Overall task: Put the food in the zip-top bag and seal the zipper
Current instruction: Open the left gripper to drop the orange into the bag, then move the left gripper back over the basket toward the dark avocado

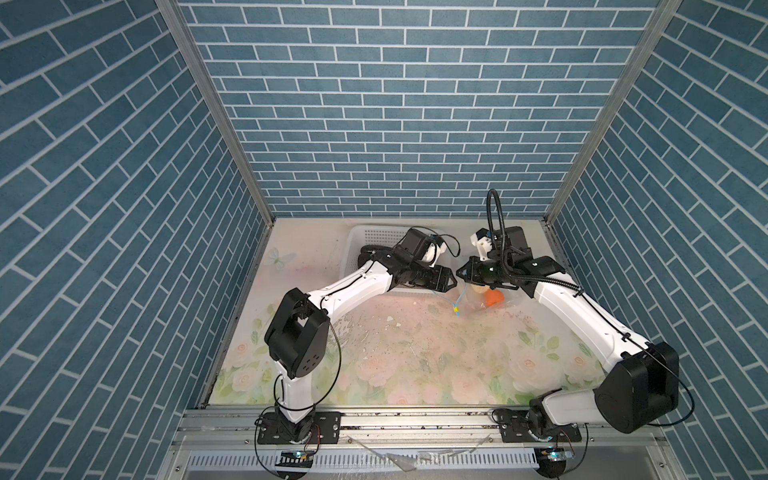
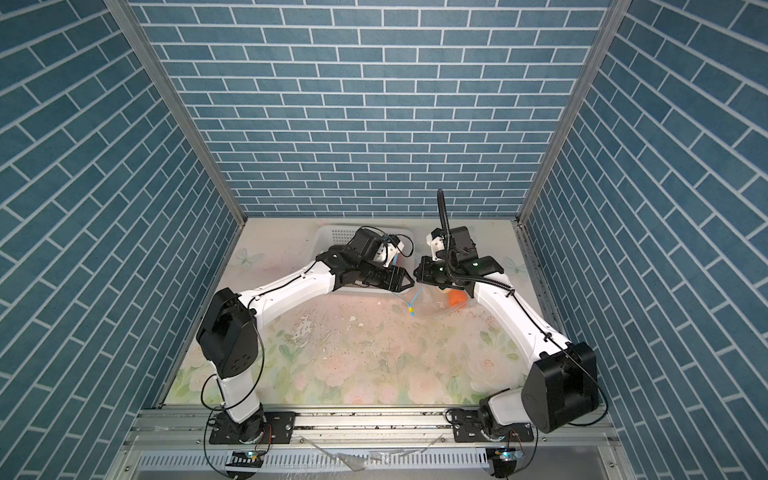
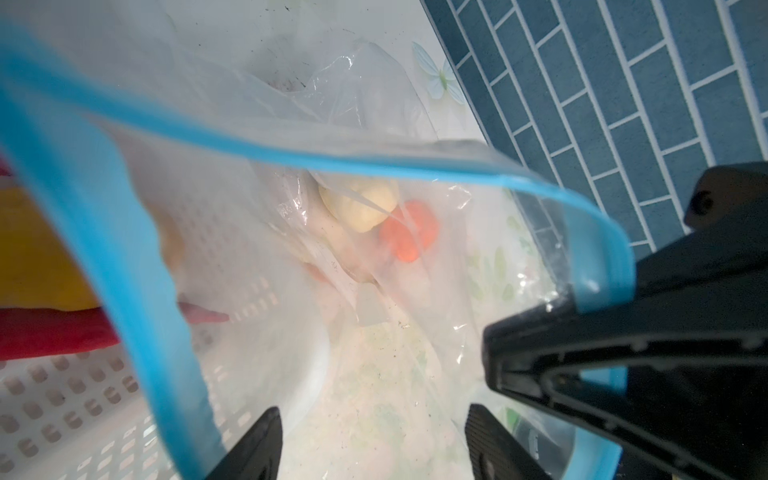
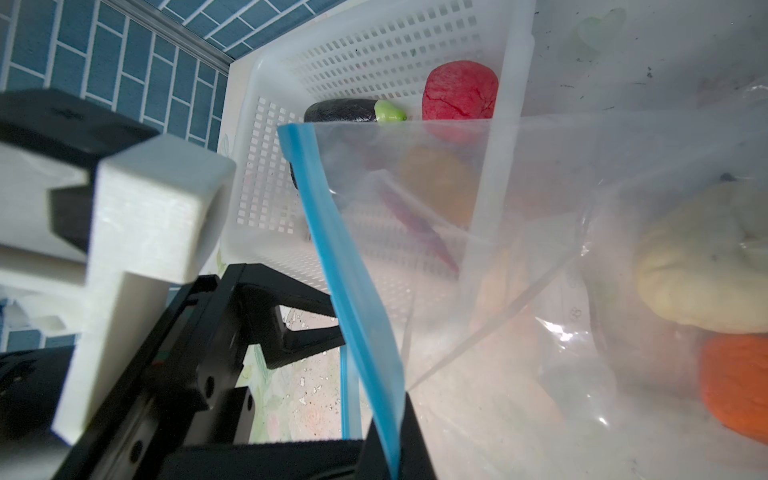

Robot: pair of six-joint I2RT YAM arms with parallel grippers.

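The zip-top bag (image 1: 484, 305) lies at the back right of the table, clear and crinkled. A cream piece of food (image 3: 359, 203) and an orange piece (image 3: 411, 237) sit inside it. My right gripper (image 4: 395, 451) is shut on the zipper (image 4: 332, 232), the blue strip, and holds that edge up. My left gripper (image 3: 374, 440) is open at the bag's mouth, and nothing is pinched between its fingers (image 3: 249, 449). In both top views the two grippers nearly meet, left (image 1: 452, 281) and right (image 1: 458, 273). The yellow tab (image 1: 456, 309) hangs below them.
A white perforated basket (image 4: 374, 45) stands behind the left gripper. It holds a black eggplant-like piece (image 4: 345, 112), a pink-red lump (image 4: 459, 95), a yellow-orange piece (image 4: 440, 183) and a thin red chilli (image 4: 419, 224), these last two seen through the bag. Blue brick walls close in the back and sides.
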